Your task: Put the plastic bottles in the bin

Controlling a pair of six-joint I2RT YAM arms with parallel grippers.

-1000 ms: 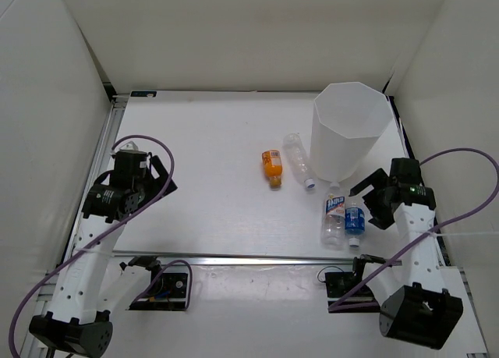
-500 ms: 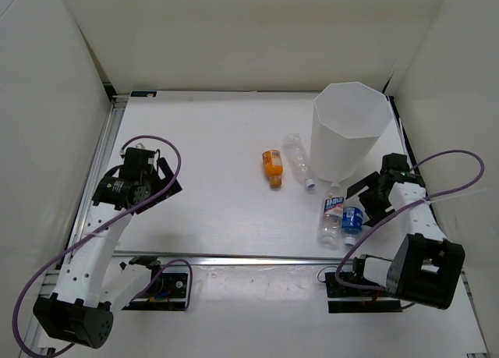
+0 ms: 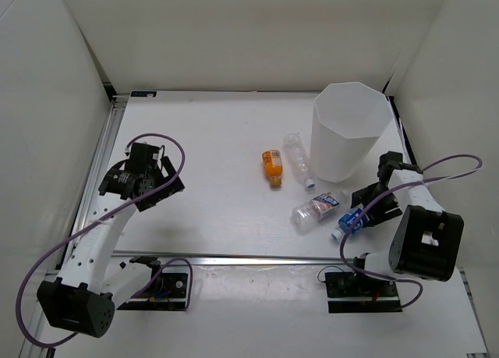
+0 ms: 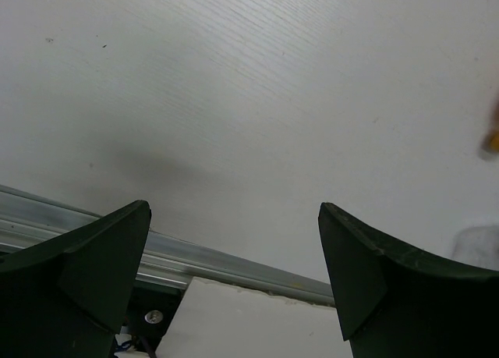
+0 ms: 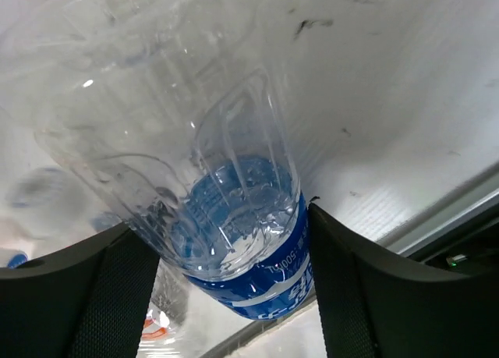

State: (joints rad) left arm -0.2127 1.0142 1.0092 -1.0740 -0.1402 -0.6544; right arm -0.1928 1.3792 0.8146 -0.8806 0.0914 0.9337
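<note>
Fingers of the right gripper (image 5: 234, 280) are clamped across the short blue-labelled bottle (image 5: 242, 217). The left gripper's (image 4: 234, 210) fingers are spread apart, nothing between them.

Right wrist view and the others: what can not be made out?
Right wrist view: short blue-labelled clear plastic bottle, cut off by the top edge; cap not in view.
Left wrist view: orange plastic bottle, blurred sliver at the right edge.
Top view: print on the blue-white-labelled clear bottle, too small.
</note>
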